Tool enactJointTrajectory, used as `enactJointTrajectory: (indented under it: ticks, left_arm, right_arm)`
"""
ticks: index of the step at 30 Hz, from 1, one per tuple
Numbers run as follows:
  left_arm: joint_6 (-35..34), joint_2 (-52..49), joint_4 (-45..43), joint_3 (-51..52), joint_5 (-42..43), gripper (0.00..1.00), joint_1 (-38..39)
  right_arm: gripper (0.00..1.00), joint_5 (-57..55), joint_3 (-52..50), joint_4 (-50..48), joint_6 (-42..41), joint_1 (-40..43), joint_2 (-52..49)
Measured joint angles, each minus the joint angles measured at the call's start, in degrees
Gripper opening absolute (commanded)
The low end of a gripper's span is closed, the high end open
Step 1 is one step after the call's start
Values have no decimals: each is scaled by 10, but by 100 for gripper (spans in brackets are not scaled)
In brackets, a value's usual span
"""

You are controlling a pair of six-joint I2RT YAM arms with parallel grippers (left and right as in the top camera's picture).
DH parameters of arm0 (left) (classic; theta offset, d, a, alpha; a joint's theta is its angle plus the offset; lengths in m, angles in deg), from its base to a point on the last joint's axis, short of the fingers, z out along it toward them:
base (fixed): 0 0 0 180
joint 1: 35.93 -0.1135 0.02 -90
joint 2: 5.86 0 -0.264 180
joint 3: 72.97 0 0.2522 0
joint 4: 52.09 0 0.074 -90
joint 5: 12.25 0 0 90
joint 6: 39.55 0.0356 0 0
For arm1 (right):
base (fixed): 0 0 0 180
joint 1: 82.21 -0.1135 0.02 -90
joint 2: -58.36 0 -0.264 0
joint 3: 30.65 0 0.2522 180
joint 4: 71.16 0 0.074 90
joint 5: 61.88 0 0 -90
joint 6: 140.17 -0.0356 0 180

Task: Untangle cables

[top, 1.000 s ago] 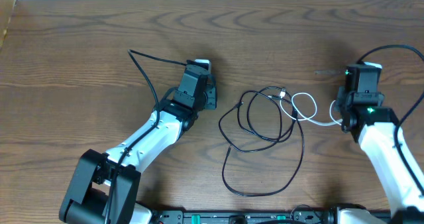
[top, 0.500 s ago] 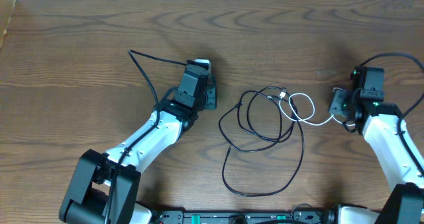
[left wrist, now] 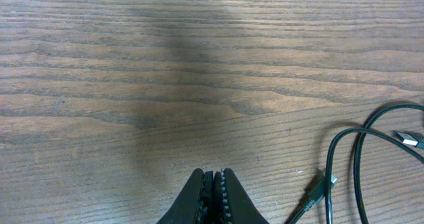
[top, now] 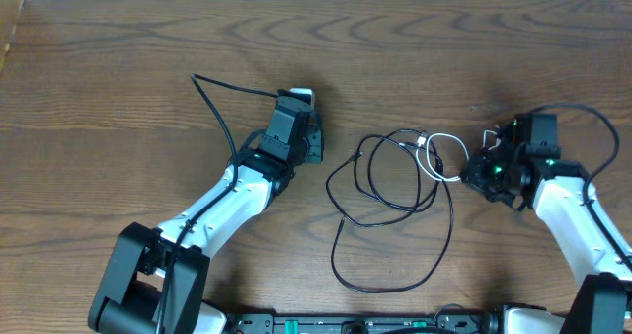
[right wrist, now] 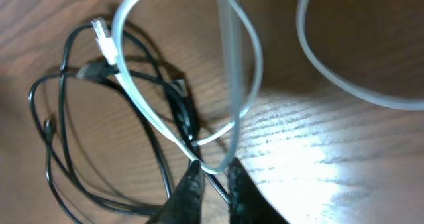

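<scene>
The long black cable (top: 451, 220) lies in loose loops at the table's middle. The shorter white cable (top: 454, 141) loops across its right side. My right gripper (top: 476, 171) is tilted low at the right edge of the tangle. In the right wrist view its fingertips (right wrist: 213, 174) are closed on the white cable (right wrist: 142, 114), with black loops (right wrist: 64, 65) behind. My left gripper (top: 314, 144) is shut and empty, left of the tangle. In the left wrist view its jaws (left wrist: 213, 184) are pressed together, and the black cable (left wrist: 358, 171) with a plug end (left wrist: 318, 187) lies to their right.
A thicker black wire (top: 212, 107) runs from the left arm across the wood table (top: 118, 57). Another arcs over the right arm (top: 583, 112). The table's far edge meets a white strip at the top.
My right gripper has moved left toward the tangle and tilted down, carrying the white cable with it; its stretched end has slackened into the loop. The left arm has not moved.
</scene>
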Motion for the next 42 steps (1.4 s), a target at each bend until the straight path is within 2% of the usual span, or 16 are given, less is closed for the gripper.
enactJointTrajectory:
  ticks: [2, 4, 6, 11, 15, 22, 31, 40, 41, 42]
  left_arm:
    - [0, 0, 0, 0, 0, 8, 0]
    - [0, 0, -1, 0, 0, 8, 0]
    - [0, 0, -2, 0, 0, 8, 0]
    - [0, 0, -2, 0, 0, 8, 0]
    - [0, 0, -2, 0, 0, 8, 0]
    - [0, 0, -2, 0, 0, 8, 0]
    - [0, 0, -2, 0, 0, 8, 0]
    - [0, 0, -2, 0, 0, 8, 0]
    - [0, 0, -2, 0, 0, 8, 0]
    - [0, 0, -2, 0, 0, 8, 0]
  right_arm:
    - [10, -1, -27, -29, -30, 0, 0]
    - [13, -9, -77, -114, -68, 0, 0]
    - [26, -10, -102, -161, -85, 0, 1]
    - [29, -11, -154, -257, -126, 0, 0]
    - [37, -14, -171, -300, -147, -2, 1]
    - [36, -54, -185, -341, -174, -33, 6]
    - [34, -115, -185, -344, -177, -80, 6]
    - [34, -144, -187, -363, -198, -89, -1]
    - [32, -145, -187, -371, -201, -89, -5]
    - [24, -146, -187, -379, -202, -89, -10]
